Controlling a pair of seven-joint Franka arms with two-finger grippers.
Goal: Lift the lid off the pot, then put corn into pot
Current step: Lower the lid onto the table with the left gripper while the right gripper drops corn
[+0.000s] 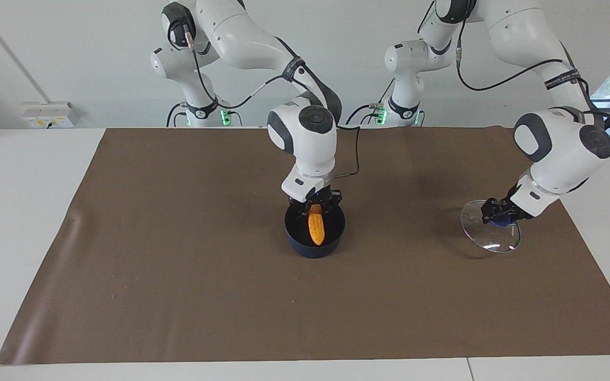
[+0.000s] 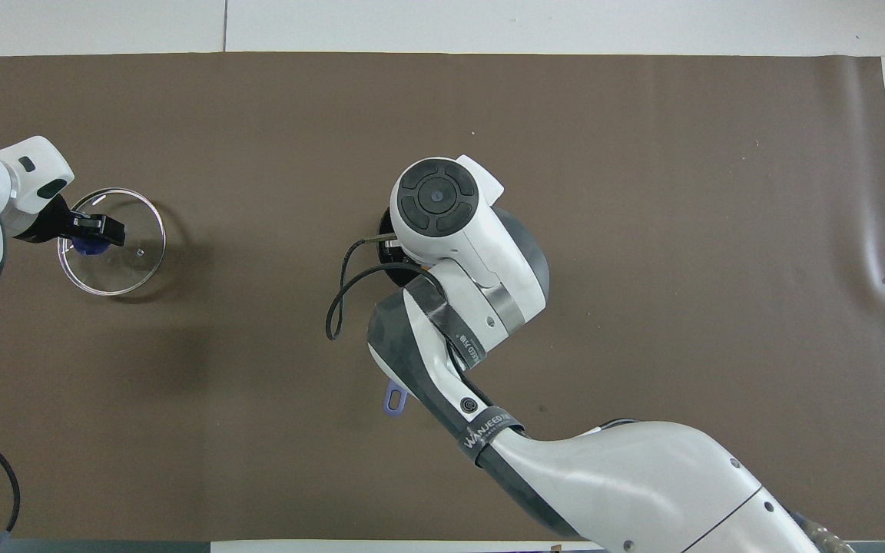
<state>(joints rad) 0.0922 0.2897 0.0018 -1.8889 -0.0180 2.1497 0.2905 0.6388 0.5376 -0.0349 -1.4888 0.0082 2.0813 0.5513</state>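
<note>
The corn (image 1: 316,228) hangs point-down inside the pot (image 1: 315,233), pinched at its top end by my right gripper (image 1: 316,207); I cannot tell if its lower tip touches the pot's floor; the pot sits near the middle of the brown mat (image 1: 178,264). Only the view from across the table shows the corn and the pot's dark inside; from overhead my own right arm covers them, and just a sliver of the pot's rim and the loop end of the pot's handle (image 2: 395,399) peek out, pointing toward my bases. The lid (image 1: 490,232) is off the pot, well apart from it toward my left arm's end of the table; my left gripper (image 1: 497,214) holds it by its blue knob (image 2: 90,245); the facing view shows the lid tilted with its low edge at or near the mat; from overhead it looks like a plain flat ring.
</note>
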